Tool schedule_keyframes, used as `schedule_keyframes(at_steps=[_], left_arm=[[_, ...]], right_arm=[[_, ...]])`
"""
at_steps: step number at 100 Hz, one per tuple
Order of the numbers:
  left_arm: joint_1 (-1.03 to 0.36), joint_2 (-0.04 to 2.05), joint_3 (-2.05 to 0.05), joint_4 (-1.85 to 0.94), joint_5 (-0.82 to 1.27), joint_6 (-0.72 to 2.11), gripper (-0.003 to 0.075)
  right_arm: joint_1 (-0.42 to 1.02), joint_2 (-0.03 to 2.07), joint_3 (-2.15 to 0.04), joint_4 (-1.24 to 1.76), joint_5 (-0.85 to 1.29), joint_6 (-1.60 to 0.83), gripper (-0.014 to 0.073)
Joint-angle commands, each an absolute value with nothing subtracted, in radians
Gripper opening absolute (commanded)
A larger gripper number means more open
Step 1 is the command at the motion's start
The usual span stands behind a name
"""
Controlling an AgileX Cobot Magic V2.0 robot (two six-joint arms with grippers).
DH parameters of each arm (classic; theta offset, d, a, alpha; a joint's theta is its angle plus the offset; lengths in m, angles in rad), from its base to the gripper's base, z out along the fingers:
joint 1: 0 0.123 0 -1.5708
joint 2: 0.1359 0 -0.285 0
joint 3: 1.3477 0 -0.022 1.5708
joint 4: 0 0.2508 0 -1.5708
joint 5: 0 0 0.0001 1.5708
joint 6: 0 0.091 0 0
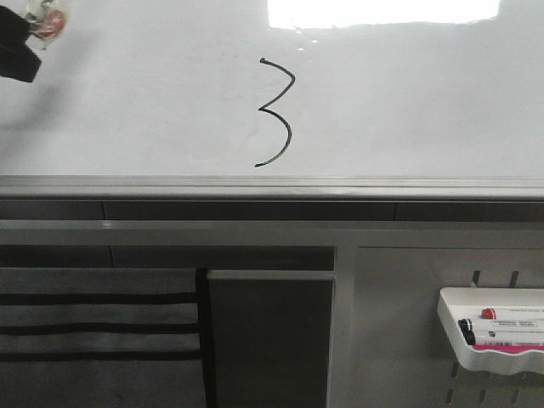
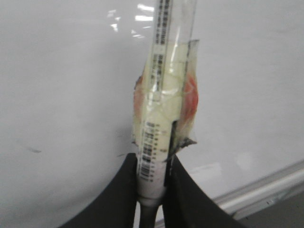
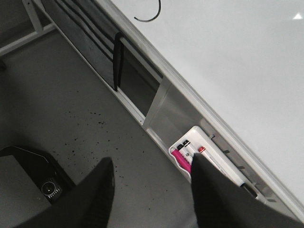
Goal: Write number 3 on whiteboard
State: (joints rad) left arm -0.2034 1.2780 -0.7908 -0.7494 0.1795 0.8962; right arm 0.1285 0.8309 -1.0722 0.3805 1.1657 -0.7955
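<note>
A thin black number 3 [image 1: 277, 112] is drawn on the glossy whiteboard [image 1: 408, 102], left of the board's middle; its lowest curl also shows in the right wrist view [image 3: 148, 16]. My left gripper [image 1: 34, 30] is at the board's upper left, well away from the digit. In the left wrist view it [image 2: 153, 164] is shut on a white marker [image 2: 159, 95] wrapped in tape, whose tip end runs out of view. My right gripper [image 3: 152, 166] is open and empty, hanging over the grey floor below the board.
A small white marker tray [image 1: 493, 340] with several markers hangs on the pegboard at the lower right, also in the right wrist view [image 3: 209, 164]. The board's grey metal rim [image 1: 272, 185] runs across below the digit. A dark cloth rack [image 1: 98, 327] sits at the lower left.
</note>
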Motion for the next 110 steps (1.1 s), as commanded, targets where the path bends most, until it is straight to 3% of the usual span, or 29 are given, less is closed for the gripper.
schedule_keyframes(at_steps=[1,94,102,110], left_arm=[[-0.18,1.28,-0.806,-0.812,0.053,0.881,-0.0014],[-0.175,1.4,-0.809,-0.812,0.021,0.881,-0.0004],[-0.175,1.402,-0.809,-0.812,0.047,0.881,0.0039],[-0.175,1.402,-0.809,-0.812,0.048,0.881,0.0144]], right_arm=[[0.121,0.825,-1.077,0.397,1.104,-0.789,0.0326],[0.121,0.823,-1.069,0.399,1.097,-0.787,0.0326],[0.121,0.823,-1.069,0.4,1.097,-0.787,0.0326],[0.121,0.823,-1.069,0.402,1.097,-0.774,0.0326]])
